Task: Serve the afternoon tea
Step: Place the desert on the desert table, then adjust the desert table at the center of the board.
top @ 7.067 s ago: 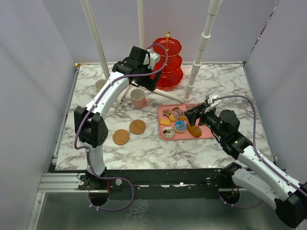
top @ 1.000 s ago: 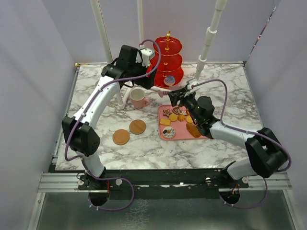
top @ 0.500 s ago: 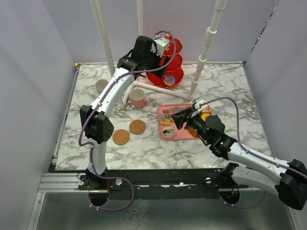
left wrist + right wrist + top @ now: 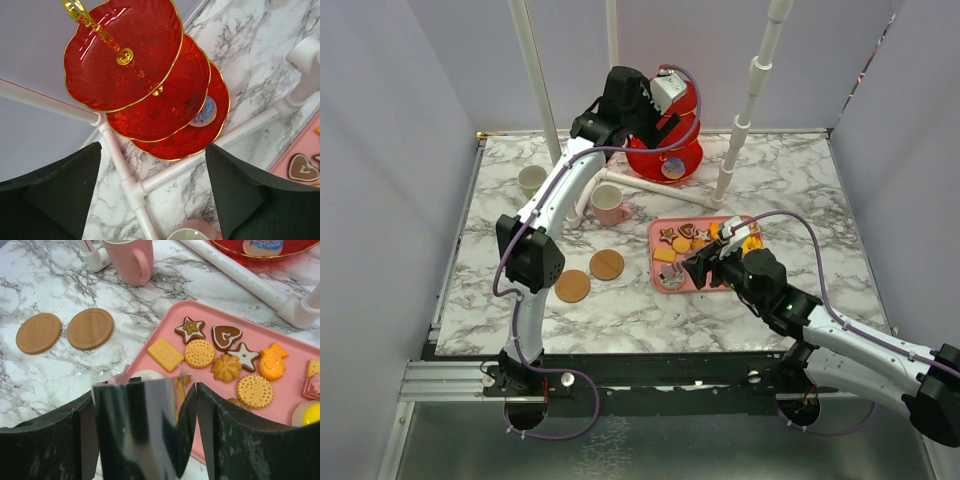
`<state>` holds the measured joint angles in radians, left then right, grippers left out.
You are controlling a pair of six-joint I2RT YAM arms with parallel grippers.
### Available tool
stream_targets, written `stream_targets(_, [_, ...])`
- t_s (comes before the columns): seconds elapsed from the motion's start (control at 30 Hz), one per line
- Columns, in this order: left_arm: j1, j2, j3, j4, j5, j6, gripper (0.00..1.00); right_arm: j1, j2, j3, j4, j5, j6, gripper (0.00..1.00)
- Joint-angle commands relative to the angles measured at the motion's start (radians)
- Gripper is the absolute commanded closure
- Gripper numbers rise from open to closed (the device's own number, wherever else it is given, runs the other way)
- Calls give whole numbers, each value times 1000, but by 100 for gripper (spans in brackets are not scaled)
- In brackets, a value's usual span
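The red three-tier stand (image 4: 665, 150) with a gold finial (image 4: 80, 10) stands at the back; one iced cookie (image 4: 205, 112) lies on its bottom tier. My left gripper (image 4: 152, 195) hovers open above it, with nothing between the fingers. Several cookies (image 4: 227, 367) lie on the pink tray (image 4: 295, 400). My right gripper (image 4: 145, 440) is shut on shiny metal tongs (image 4: 142, 425), whose tips hang over the tray's near left corner. The pink mug (image 4: 609, 205) and pale green mug (image 4: 531, 180) stand on the marble. Two brown coasters (image 4: 607, 264) (image 4: 572, 286) lie bare in front of them.
A white pipe frame (image 4: 125, 180) lies on the table between the stand and the pink mug, with uprights (image 4: 740, 110) rising beside the stand. Grey walls close in the table on three sides.
My left gripper has moved up and back over the stand's top. My right arm has drawn back from beside the stand to the tray's near side, tongs still in its grip.
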<state>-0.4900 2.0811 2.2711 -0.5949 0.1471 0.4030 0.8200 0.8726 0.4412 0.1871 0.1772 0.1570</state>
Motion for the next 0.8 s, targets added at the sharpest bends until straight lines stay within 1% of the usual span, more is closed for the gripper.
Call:
stream_targets(0.0, [-14,40,13,44,7,205,14,7,-19,-4,-28,26,-1,32])
stream_targets(0.1, [-18,53,-5,74,-2,289,14,7,-20,-9,-33,23,0,32])
stream_targets(0.23, [-19,78,-25,189,-71,273,18,7,-32,-26,-28,7,5,32])
stream_targets(0.33, [-20,95,-18,245,-79,262,22,8,-41,-38,-25,9,4,32])
stream_targets(0.4, [-22,114,-1,259,-87,282,24,8,-41,-43,-22,10,6,32])
stream_targets(0.47, [-25,132,-1,259,-91,332,23,8,-41,-48,-16,6,12,32])
stream_targets(0.57, [-25,161,-1,259,-111,396,18,7,-46,-54,-8,2,21,32])
stream_targets(0.63, [-26,178,3,259,-128,430,18,7,-51,-59,-4,1,22,32])
stream_targets(0.7, [-25,200,30,263,-139,427,21,7,-50,-61,-4,3,22,32])
stream_targets(0.77, [-25,214,54,278,-140,403,29,7,-45,-67,2,3,20,32])
